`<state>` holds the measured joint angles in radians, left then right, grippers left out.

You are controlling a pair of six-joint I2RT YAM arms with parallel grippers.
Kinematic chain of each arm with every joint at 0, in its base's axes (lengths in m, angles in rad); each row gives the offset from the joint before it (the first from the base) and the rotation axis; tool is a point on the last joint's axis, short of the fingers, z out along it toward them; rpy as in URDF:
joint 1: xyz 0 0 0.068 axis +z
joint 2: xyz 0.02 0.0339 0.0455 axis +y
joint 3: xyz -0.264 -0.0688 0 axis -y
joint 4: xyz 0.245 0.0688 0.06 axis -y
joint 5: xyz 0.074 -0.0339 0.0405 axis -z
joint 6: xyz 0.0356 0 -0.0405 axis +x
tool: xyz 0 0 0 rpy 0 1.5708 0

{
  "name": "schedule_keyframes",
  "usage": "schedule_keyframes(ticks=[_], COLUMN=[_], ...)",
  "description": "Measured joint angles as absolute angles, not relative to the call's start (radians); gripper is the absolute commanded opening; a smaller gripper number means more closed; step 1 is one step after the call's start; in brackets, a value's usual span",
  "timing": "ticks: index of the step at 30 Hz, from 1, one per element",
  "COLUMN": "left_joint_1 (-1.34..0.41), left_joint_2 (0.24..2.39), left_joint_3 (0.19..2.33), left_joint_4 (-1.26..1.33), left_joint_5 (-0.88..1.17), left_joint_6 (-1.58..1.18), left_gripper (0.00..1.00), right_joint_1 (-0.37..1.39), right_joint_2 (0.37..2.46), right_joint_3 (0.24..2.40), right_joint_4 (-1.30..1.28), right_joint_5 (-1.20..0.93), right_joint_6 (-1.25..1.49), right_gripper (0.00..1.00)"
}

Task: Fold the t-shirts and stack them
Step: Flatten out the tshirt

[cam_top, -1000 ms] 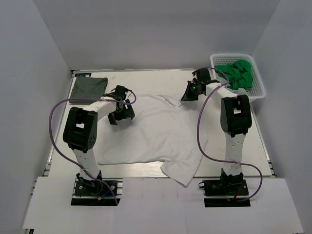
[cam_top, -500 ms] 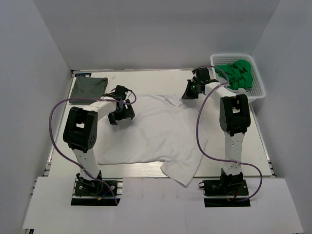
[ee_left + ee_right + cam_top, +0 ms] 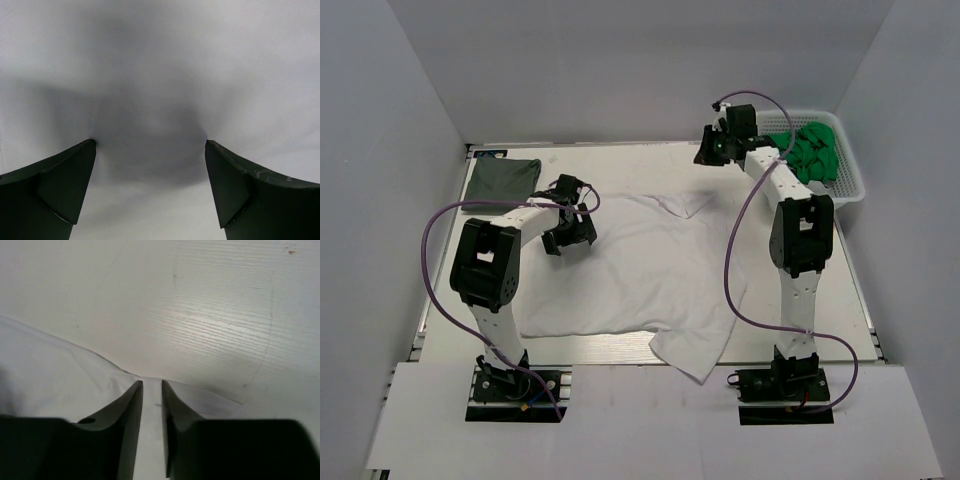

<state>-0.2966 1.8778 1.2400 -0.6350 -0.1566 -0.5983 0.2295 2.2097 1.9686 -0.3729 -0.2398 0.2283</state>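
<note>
The white t-shirt [image 3: 640, 270] lies spread flat across the middle of the table. The dark grey-green t-shirt [image 3: 503, 178] lies folded at the back left corner. My left gripper [image 3: 570, 232] is open just above the left side of the white shirt. In the left wrist view its fingers [image 3: 65, 185] stand wide apart over shadowed white cloth [image 3: 150, 75], holding nothing. My right gripper [image 3: 712, 148] is raised at the back, beyond the shirt's right shoulder. In the right wrist view it [image 3: 151, 384] is slightly open and holds nothing, with the white shirt [image 3: 50, 370] lying on the table below.
A white basket [image 3: 850, 188] holding green cloth [image 3: 810, 150] stands at the back right, just right of my right arm. The shirt's lower right corner [image 3: 690, 350] hangs over the table's near edge. Grey walls close in the back and both sides.
My right gripper has moved up and toward the back wall from the shirt's right shoulder. The left arm has not moved.
</note>
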Motion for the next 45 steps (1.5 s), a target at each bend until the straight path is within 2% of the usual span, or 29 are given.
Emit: schedule_keyframes(ticks=[1,2,3,5,6,7,11,21,25,30,38,42,43,45], left_joint_1=[-0.297,-0.297,-0.297,-0.297,-0.297,-0.297,-0.297,-0.297,-0.297,-0.297,-0.297,-0.297,-0.297,-0.297], left_joint_2=[1.878,1.878,1.878,1.878,1.878,1.878,1.878,1.874,1.872,1.872,1.870,1.870,1.870,1.868], left_joint_3=[1.240,1.240,1.240,1.240,1.240,1.240,1.238,1.229,1.225,1.225,1.221,1.221,1.221,1.218], left_joint_4=[-0.635,-0.635,-0.635,-0.634,-0.634,-0.633,-0.618,-0.606,-0.601,-0.599,-0.592,-0.590,-0.589,-0.586], left_joint_5=[-0.157,-0.157,-0.157,-0.156,-0.156,-0.155,-0.149,-0.147,-0.147,-0.146,-0.146,-0.146,-0.146,-0.146], left_joint_6=[-0.598,-0.598,-0.595,-0.593,-0.591,-0.590,-0.587,-0.583,-0.583,-0.583,-0.582,-0.582,-0.582,-0.582], left_gripper=[1.00,1.00,1.00,1.00,1.00,1.00,1.00,1.00,1.00,1.00,1.00,1.00,1.00,1.00], right_joint_1=[0.231,0.231,0.233,0.237,0.241,0.244,0.262,0.318,0.336,0.351,0.364,0.371,0.374,0.377], right_joint_2=[2.210,2.209,2.206,2.189,2.182,2.179,2.179,2.180,2.185,2.202,2.271,2.287,2.287,2.287], right_joint_3=[1.967,1.962,1.941,1.863,1.818,1.780,1.676,1.676,1.689,1.726,1.811,1.829,1.830,1.831], right_joint_4=[-0.386,-0.398,-0.399,-0.404,-0.412,-0.420,-0.440,-0.414,-0.408,-0.402,-0.429,-0.453,-0.458,-0.468], right_joint_5=[-0.241,-0.242,-0.242,-0.241,-0.242,-0.241,-0.237,-0.105,-0.060,0.024,0.128,0.176,0.188,0.210], right_joint_6=[0.204,0.189,0.173,0.154,0.147,0.149,0.154,0.266,0.305,0.349,0.387,0.389,0.389,0.392], right_gripper=[0.43,0.48,0.61,0.72,0.84,0.90,0.90,0.90,0.83,0.69,0.67,0.44,0.33,0.25])
